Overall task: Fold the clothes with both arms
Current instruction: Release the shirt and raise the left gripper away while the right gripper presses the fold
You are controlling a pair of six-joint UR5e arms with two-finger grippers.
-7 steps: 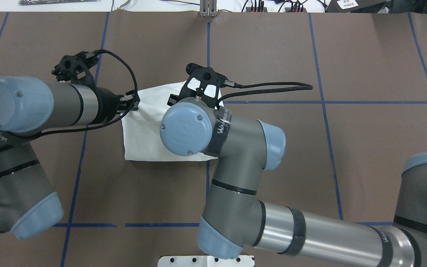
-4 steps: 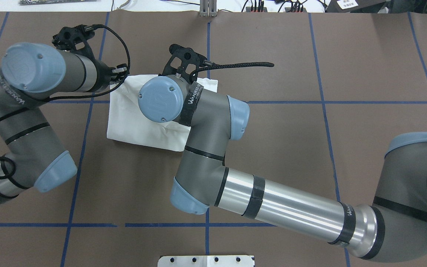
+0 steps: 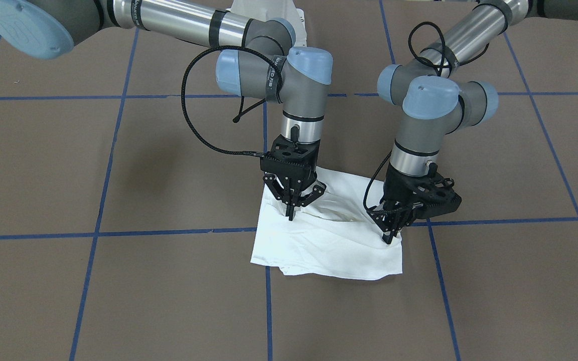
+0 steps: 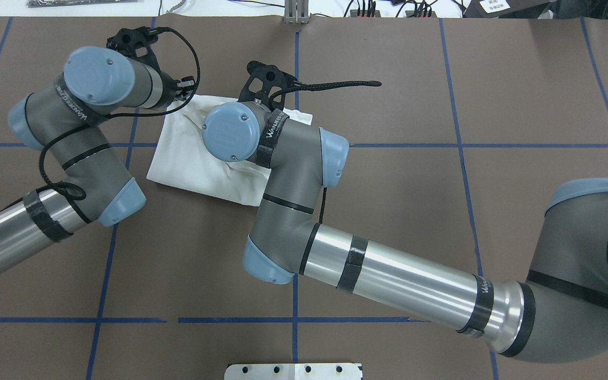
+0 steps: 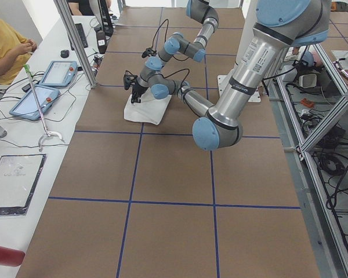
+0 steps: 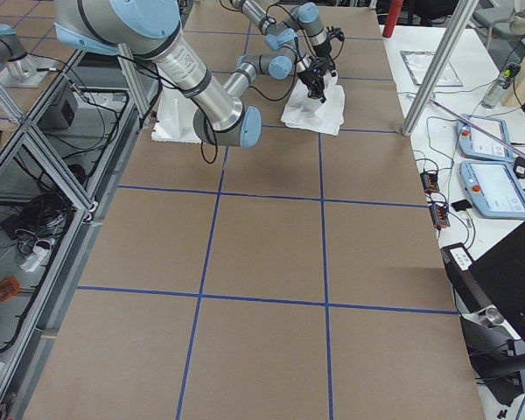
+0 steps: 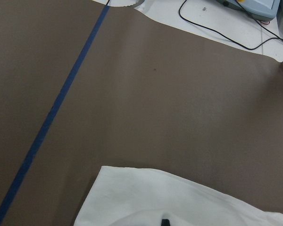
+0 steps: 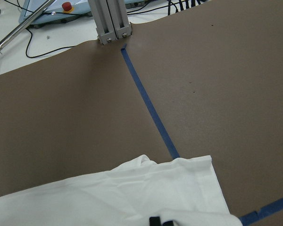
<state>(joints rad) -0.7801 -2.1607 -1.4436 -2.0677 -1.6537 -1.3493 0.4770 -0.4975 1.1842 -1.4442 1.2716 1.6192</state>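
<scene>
**Both grippers pinched onto the folded T-shirt lying across the centre tape line**

Front-facing view: the white T-shirt (image 3: 329, 245) lies folded into a rough rectangle on the brown table (image 3: 118, 165). It lies across the blue tape line (image 3: 268, 311), with most of it on the robot's left of that line. The right gripper (image 3: 290, 214) points down just beside the line, its fingers drawn together on a raised wrinkle of cloth. The left gripper (image 3: 391, 235) is farther from the line, at the shirt's edge, and is likewise clamped on the fabric.

Overhead view: the wrists hide both sets of fingertips. The shirt reaches just past the line on the robot's right.

Side views: the shirt is a small white patch under both wrists, too small for judging the fingers.

Left wrist view: the shirt's edge fills the bottom, with a black fingertip on it.

Right wrist view: the line runs up to the shirt's hem and under it, and black fingertips rest on the cloth.
</scene>
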